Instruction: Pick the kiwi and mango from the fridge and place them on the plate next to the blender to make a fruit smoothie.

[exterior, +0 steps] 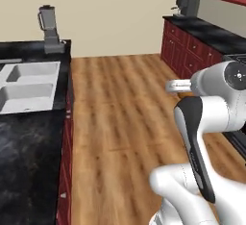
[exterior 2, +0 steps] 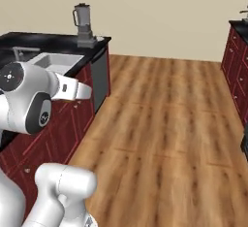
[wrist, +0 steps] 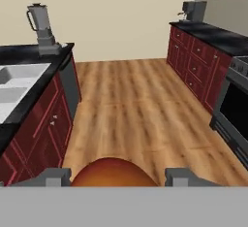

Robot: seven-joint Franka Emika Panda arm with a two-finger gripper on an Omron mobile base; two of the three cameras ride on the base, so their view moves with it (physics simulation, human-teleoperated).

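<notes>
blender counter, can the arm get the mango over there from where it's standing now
Probably not yet. The blender sits at the far end of the counter, well beyond the gripper, which is closed on the mango. The open wood floor leaves the way free.

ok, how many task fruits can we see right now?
1. The mango sits between the gripper fingers at the bottom of the hand view. The kiwi may be elsewhere; the plate by the blender can't be made out.
</notes>
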